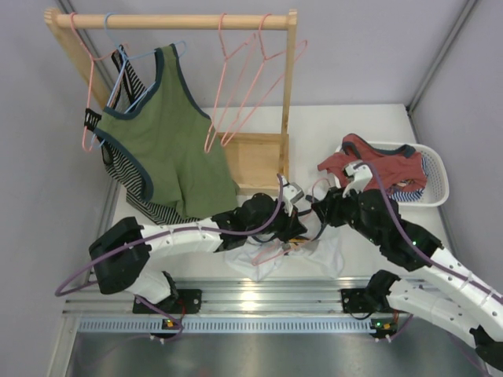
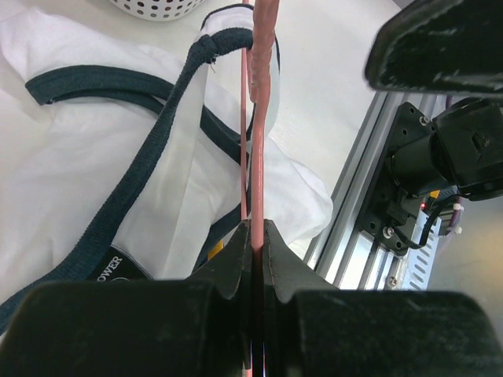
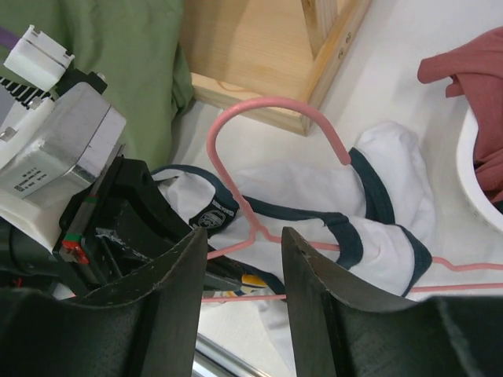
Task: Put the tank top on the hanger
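Left wrist: left gripper [image 2: 255, 236] pinches hanger [image 2: 258, 157] wire, steadying it for dressing. Beneath, tank top [image 2: 71, 181] crumpled on table [image 2: 330, 94], one strap apparently round hanger arm. Above it, right gripper [image 3: 245, 267] jaws apart, empty.

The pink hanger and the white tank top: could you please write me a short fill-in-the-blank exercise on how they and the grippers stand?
1. The left gripper is shut on the ____ hanger.
2. The right gripper has its jaws ____, with nothing between them.
3. The tank top on the table is ____ with navy trim.
4. The ____ garment drapes over the basket.

Missing words: pink; open; white; red.
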`<control>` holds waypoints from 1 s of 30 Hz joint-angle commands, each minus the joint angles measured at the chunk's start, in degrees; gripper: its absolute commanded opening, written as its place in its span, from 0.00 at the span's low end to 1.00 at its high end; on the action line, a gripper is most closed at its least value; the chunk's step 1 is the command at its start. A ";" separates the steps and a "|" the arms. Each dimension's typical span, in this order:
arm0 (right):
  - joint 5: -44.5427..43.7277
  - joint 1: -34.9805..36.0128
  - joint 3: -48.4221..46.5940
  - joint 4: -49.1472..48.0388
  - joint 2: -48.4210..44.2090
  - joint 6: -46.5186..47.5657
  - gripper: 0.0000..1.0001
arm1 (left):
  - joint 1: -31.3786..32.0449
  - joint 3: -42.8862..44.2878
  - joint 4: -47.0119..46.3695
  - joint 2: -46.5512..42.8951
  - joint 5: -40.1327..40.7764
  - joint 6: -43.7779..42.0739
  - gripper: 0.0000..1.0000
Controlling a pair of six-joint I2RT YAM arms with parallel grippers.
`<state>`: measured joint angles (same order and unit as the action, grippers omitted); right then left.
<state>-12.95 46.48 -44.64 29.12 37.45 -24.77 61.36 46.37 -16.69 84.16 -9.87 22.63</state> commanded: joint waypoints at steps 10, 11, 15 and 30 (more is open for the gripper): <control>-2.78 1.33 0.69 -7.76 5.35 5.61 0.45 | -0.10 4.25 -3.62 0.48 -2.61 -0.04 0.00; -2.70 1.33 0.96 -8.29 5.61 5.70 0.45 | -0.10 4.26 -3.53 0.48 -2.79 -0.04 0.00; -2.52 1.33 2.28 -11.01 6.49 5.61 0.43 | -0.02 4.34 -3.44 0.57 -3.05 -0.04 0.00; -6.82 1.51 3.60 -12.25 7.46 4.74 0.00 | -0.02 4.61 -0.28 -1.36 1.95 1.27 0.19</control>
<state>-17.43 47.11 -40.80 21.02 45.34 -18.20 61.25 48.86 -15.33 84.90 -10.85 23.31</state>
